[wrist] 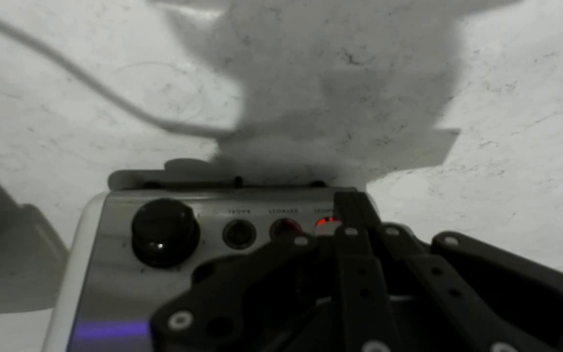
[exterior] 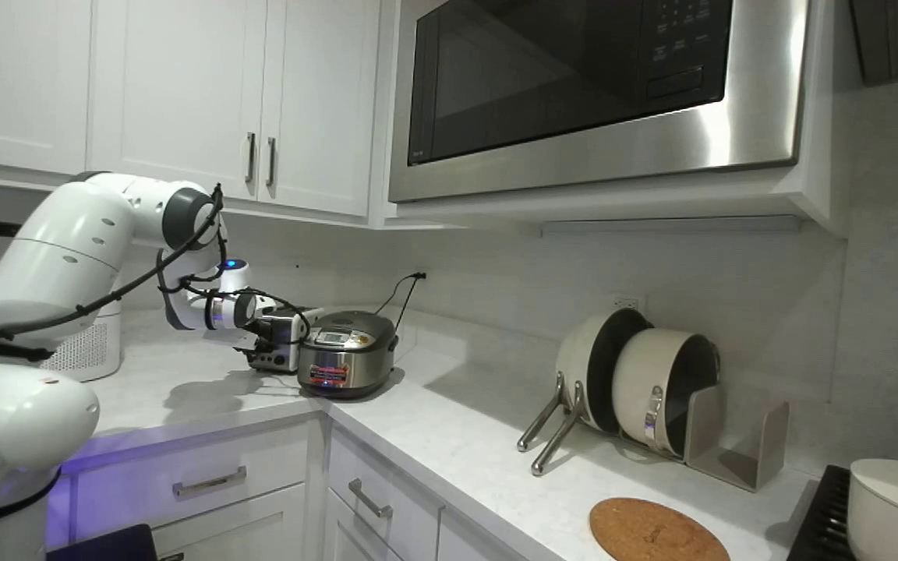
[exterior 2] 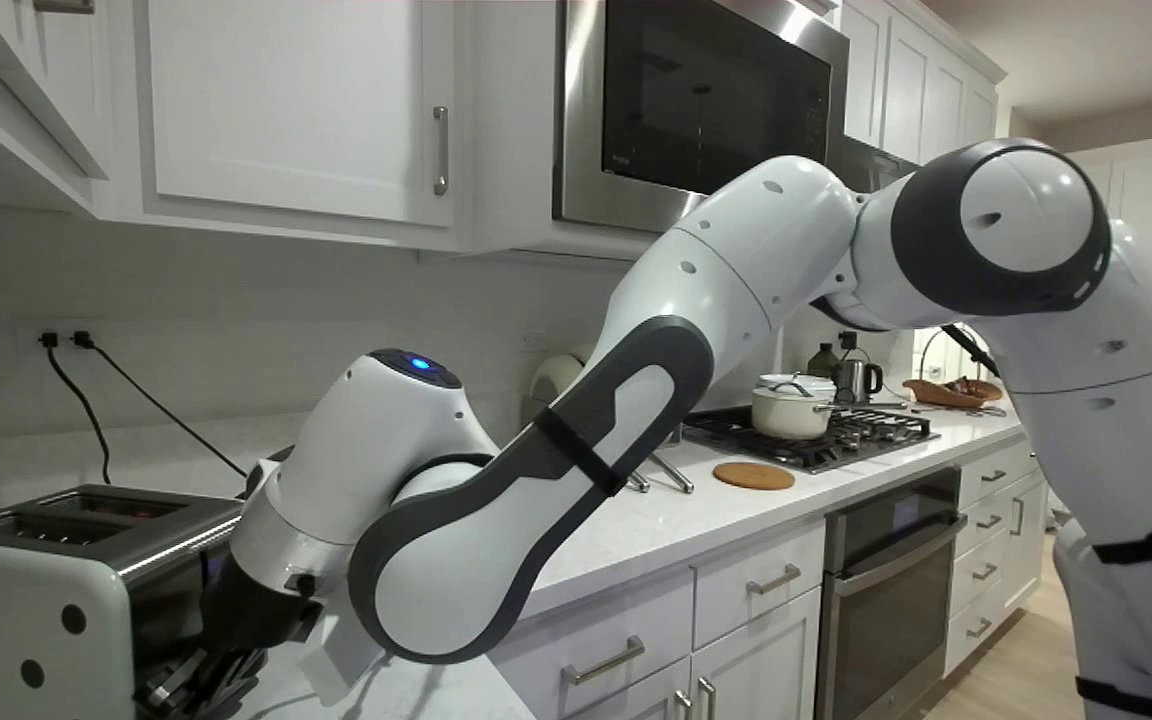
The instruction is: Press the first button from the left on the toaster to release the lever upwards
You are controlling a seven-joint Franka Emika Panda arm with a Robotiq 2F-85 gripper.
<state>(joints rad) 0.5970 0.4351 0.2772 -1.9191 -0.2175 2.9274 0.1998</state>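
Closest to the wrist camera, the gripper [wrist: 355,208] had its black fingers [wrist: 365,281] tight together, with nothing visible between them. The toaster [wrist: 120,288] stood right at their tips — its metal face bore a knob [wrist: 164,232], two darker buttons [wrist: 239,233] and a red-lit button [wrist: 327,226], which the fingertips partly covered; whether they touched it could not be told. In an exterior view a rice cooker [exterior: 349,354] sat just beside the toaster on the white counter [exterior: 449,405]. Farther along, two pans [exterior: 636,382] stood on edge, then a cork mat [exterior 2: 754,475] and — beyond it — a cream pot [exterior 2: 788,415] on the stove [exterior 2: 876,432].
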